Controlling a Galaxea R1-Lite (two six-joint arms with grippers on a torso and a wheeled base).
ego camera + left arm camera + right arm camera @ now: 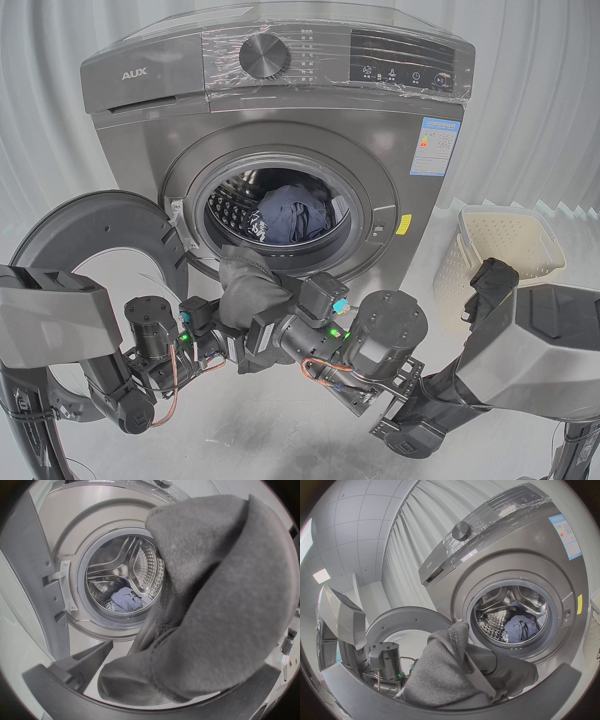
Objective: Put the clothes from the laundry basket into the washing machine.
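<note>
The washing machine (275, 125) is shiny grey. The cloth (247, 290) in the middle is dark grey. Inside, the clothes (290, 215) are dark blue. The basket (506, 240) is cream.

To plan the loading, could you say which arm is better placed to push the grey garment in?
Probably the right: its wrist sits by the garment below the drum opening; the left wrist is beside the open door.

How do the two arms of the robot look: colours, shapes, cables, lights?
The left arm and right arm each have an angular light-grey upper shell, then black cylindrical joints. An orange braided cable loops at each forearm, with a small green light and a teal connector nearby.
</note>
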